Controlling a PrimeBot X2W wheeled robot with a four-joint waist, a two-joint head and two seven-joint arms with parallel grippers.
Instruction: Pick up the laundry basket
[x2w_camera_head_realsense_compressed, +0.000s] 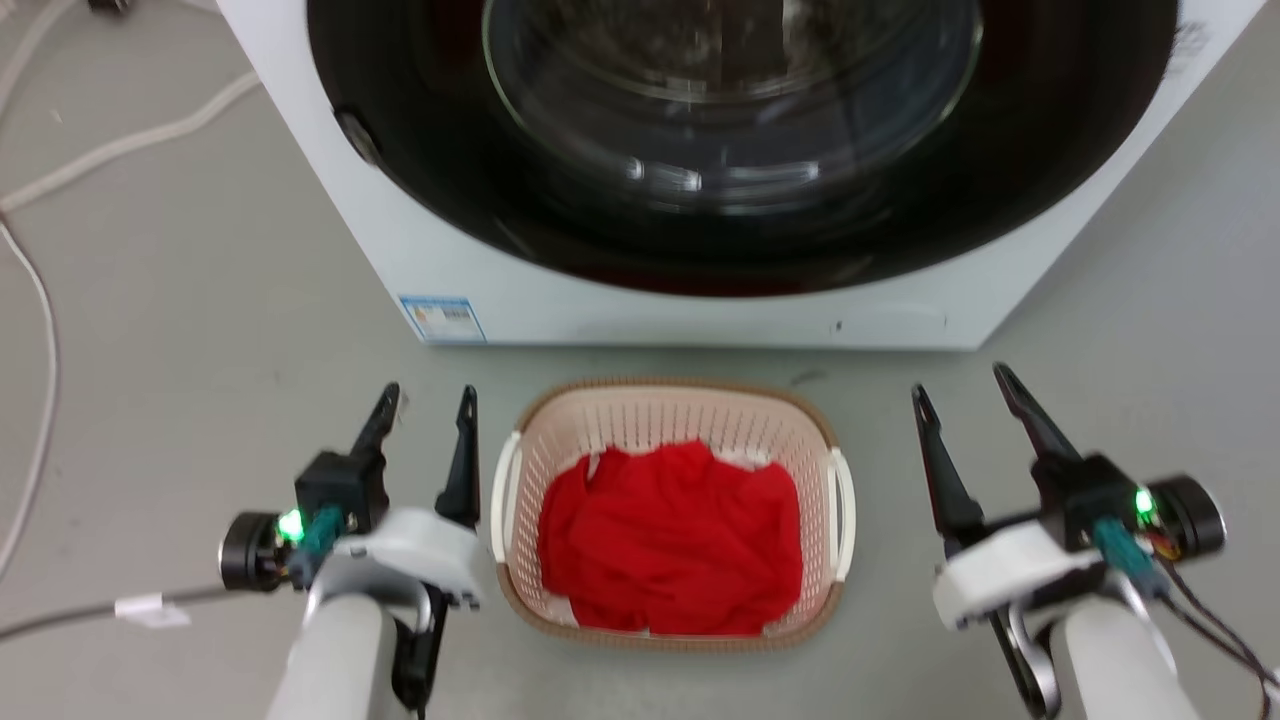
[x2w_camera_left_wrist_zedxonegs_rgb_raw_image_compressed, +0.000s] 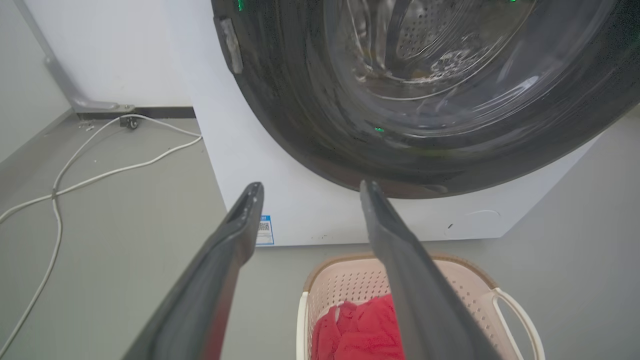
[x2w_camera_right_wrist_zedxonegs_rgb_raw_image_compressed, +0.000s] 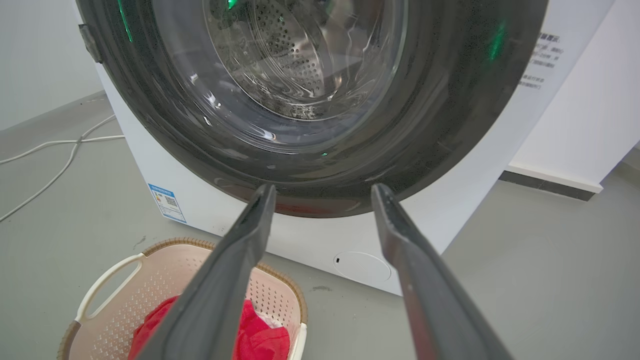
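Both spread, empty: left gripper (x2w_camera_head_realsense_compressed: 428, 392), right gripper (x2w_camera_head_realsense_compressed: 959, 381). Grey floor (x2w_camera_head_realsense_compressed: 200, 350), washer (x2w_camera_head_realsense_compressed: 600, 310) far; laundry basket (x2w_camera_head_realsense_compressed: 650, 420) between grippers (red cloth (x2w_camera_head_realsense_compressed: 670, 540) inside).

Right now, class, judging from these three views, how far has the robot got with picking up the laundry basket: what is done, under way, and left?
Done: the left gripper and right gripper flank the laundry basket, jaws open. In hand: nothing gripped; the basket sits on the floor before the washer, red cloth inside. Left: close on the white handles and lift.
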